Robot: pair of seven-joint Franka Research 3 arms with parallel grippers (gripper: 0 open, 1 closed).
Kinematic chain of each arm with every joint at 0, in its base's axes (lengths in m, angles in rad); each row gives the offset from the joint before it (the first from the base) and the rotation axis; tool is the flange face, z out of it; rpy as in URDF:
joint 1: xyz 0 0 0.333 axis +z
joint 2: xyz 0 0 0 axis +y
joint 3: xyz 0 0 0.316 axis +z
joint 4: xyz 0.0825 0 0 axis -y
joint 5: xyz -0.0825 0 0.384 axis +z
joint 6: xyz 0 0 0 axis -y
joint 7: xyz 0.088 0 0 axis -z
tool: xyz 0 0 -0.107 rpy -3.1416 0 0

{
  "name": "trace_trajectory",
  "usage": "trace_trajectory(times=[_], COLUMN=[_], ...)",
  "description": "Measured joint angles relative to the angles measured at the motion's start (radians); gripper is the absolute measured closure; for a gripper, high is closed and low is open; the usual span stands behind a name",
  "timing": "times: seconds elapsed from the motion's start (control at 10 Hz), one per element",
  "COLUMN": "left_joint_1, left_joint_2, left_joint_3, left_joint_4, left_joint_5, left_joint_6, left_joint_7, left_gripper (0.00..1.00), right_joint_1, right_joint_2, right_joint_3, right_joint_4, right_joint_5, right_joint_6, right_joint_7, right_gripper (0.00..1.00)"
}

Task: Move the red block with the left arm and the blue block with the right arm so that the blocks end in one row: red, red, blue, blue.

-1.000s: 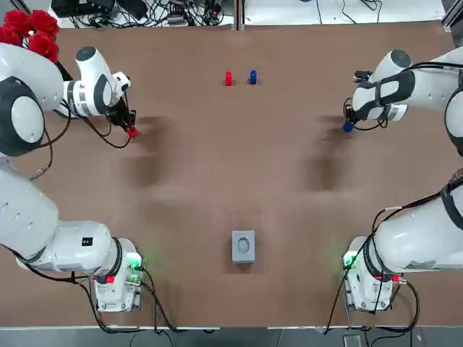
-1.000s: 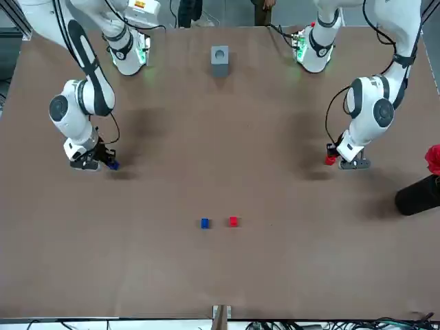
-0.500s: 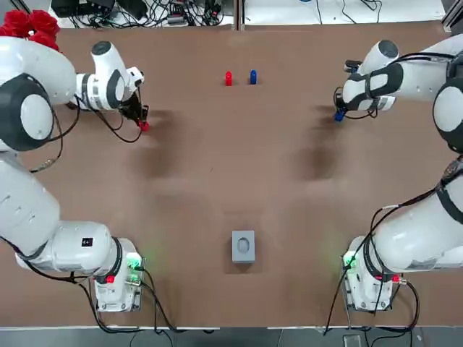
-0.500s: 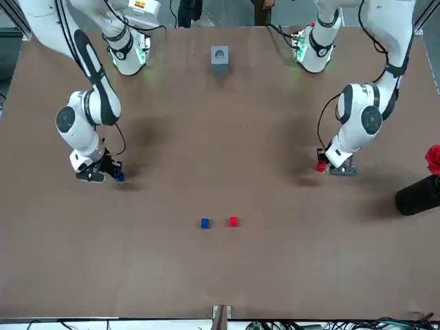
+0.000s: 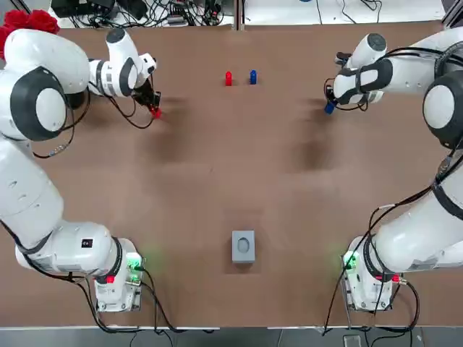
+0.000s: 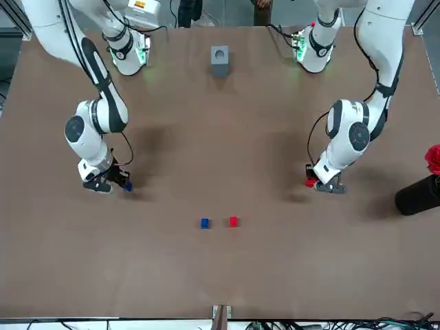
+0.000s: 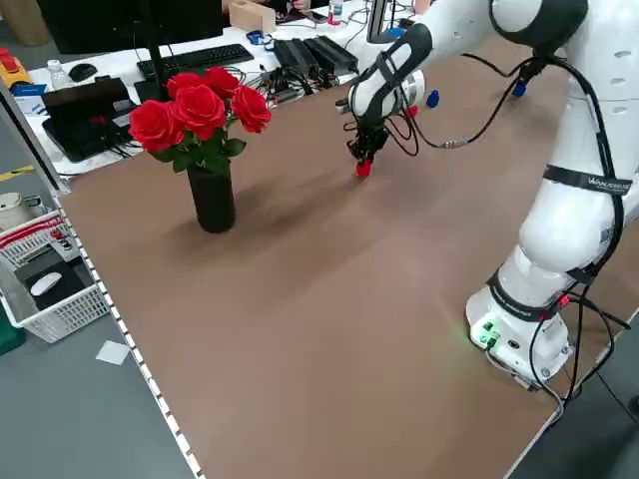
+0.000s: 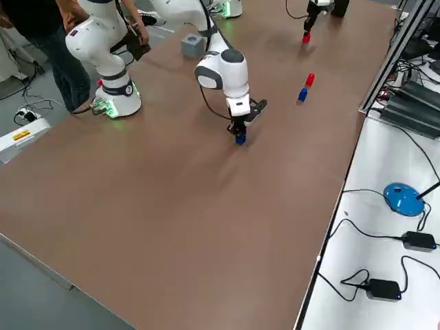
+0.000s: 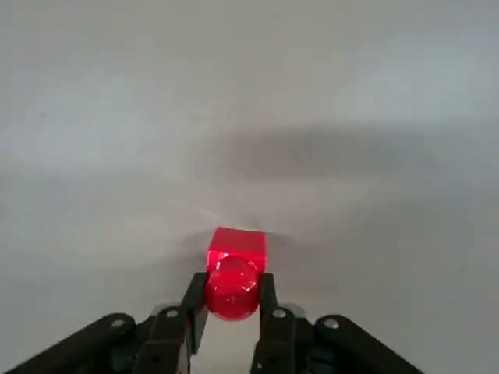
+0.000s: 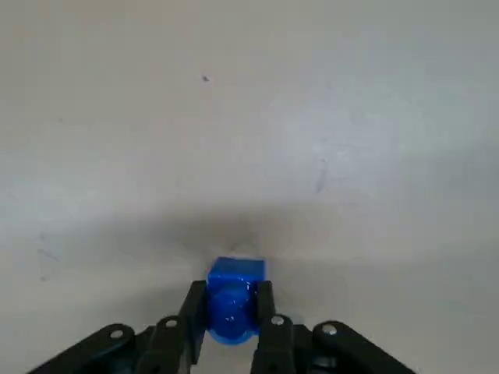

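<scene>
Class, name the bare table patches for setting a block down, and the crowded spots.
Bare: between the held red block and the resting red block; between the resting blue block and the held blue block; the middle, to the grey box. Crowded: around the left gripper, the right gripper and the vase.

Bright, even light came down from overhead onto the table (image 5: 231,181). Soft, smeared shadows lay beside both arms, with no hard edges anywhere. The green lamps (image 5: 134,262) glowed at the arm bases. A small highlight sat on the red block (image 9: 234,274), and a broad dim band lay beyond the blue block (image 10: 232,300).
</scene>
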Motion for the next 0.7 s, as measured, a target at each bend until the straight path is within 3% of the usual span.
trace_trajectory(times=[0.3,0.7], left_joint_1=[-0.054,-0.069], left_joint_2=[0.081,0.154], left_joint_3=[-0.013,-0.063], left_joint_4=[0.124,0.229], left_joint_5=[0.000,0.024], left_joint_6=[-0.001,-0.002], left_joint_7=[-0.108,-0.223], left_gripper=[0.70,0.70], right_joint_1=[0.039,0.085], right_joint_2=[0.037,0.101], right_joint_3=[0.007,0.018], right_joint_4=[0.074,0.186], right_joint_5=[-0.006,-0.011], right_joint_6=[-0.045,-0.096], right_joint_7=[0.058,0.121], right_gripper=[0.70,0.70])
